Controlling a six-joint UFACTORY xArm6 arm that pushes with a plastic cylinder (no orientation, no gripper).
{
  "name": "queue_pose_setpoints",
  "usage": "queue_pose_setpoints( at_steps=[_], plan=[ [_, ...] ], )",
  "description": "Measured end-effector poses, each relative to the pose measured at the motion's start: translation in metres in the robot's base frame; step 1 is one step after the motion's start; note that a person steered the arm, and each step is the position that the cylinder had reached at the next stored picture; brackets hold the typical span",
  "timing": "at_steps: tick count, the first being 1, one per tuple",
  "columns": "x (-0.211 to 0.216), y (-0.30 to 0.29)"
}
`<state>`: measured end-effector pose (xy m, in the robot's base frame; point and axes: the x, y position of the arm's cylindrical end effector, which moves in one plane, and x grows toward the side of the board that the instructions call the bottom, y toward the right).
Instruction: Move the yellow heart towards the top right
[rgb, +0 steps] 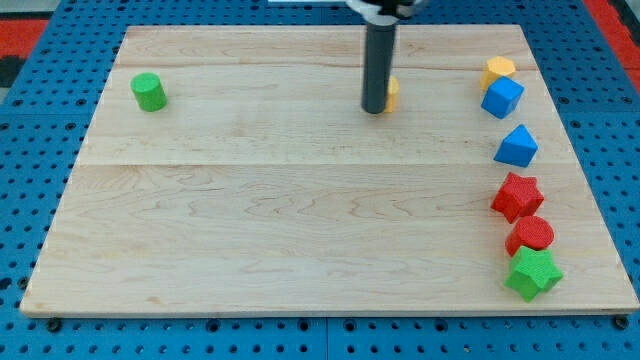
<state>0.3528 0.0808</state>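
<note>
The dark rod comes down from the view's top centre, and my tip (375, 109) rests on the wooden board. A yellow block (393, 93), mostly hidden behind the rod, shows only as a sliver on the rod's right side; its shape cannot be made out. My tip is against that block's left side. A second yellow block (499, 69), roughly hexagonal, sits at the view's top right.
A green cylinder (149, 91) stands at the view's upper left. Down the right edge lie a blue cube (502, 98), a blue wedge-like block (516, 147), a red star (517, 195), a red cylinder (530, 235) and a green star (532, 272).
</note>
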Motion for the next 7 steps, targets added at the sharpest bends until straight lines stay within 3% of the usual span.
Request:
queue_pose_setpoints(
  at_steps=[2,5,7],
  plan=[
    [0.003,0.033],
    [0.056,-0.017],
    [-0.030,0.013]
  ],
)
